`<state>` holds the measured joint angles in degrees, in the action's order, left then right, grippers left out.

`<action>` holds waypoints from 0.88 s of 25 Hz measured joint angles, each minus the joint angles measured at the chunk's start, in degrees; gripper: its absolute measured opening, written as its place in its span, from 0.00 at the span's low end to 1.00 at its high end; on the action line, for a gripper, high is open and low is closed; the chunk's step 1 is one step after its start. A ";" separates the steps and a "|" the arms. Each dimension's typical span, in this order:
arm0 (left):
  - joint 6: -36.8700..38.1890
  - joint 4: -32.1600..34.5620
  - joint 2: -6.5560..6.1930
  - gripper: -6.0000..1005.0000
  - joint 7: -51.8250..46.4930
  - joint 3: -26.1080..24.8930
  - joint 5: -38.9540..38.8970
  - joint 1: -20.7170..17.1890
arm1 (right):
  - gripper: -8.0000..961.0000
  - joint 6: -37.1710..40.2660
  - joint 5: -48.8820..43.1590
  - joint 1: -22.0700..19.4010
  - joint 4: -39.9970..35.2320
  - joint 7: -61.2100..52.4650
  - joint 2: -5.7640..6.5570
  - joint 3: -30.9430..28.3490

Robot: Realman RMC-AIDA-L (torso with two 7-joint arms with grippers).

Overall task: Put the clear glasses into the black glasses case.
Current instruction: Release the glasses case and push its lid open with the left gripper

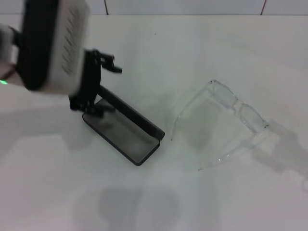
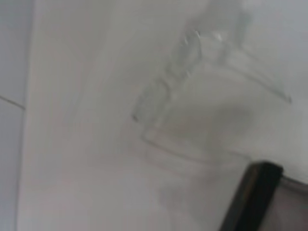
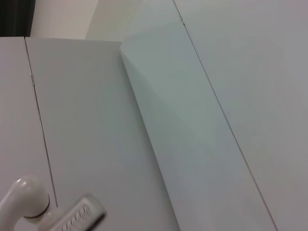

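black glasses case (image 1: 126,136) lies open, long axis diagonal; clear glasses (image 1: 230,118) unfolded beside; left gripper (image 1: 91,98) jaws open.

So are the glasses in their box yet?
Not yet. The black glasses case is already open on the table, lid up. The left tool is at the case's far end. The clear glasses lie beside the case, arms unfolded, untouched. Picking them up and placing them inside is left. The right arm is out of sight.

The glasses (image 1: 231,120) are clear, glossy plastic. The case (image 1: 126,132) is matt black outside, with a smooth grey lining. The desk (image 1: 202,202) is smooth, matt white.
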<state>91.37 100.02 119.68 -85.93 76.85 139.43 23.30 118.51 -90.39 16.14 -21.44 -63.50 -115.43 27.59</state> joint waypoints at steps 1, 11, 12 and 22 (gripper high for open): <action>-0.69 -0.03 0.02 0.78 -0.21 1.45 1.36 -0.36 | 0.77 -0.04 0.00 0.00 0.00 0.00 0.01 0.00; -6.33 -1.56 0.11 0.78 -3.53 11.95 10.02 -1.17 | 0.77 -0.52 0.05 0.12 0.00 0.63 0.11 0.01; -7.20 -2.29 0.11 0.78 -3.55 12.73 10.84 -0.93 | 0.77 -0.53 0.05 0.12 0.00 0.71 0.12 0.00; -11.56 -8.10 0.12 0.78 -4.40 17.62 14.80 1.96 | 0.77 -0.57 0.05 -0.38 0.00 0.88 0.12 -0.12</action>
<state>79.81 91.92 119.79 -90.33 94.47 154.23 25.26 117.94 -90.34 15.76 -21.44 -62.62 -115.31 27.47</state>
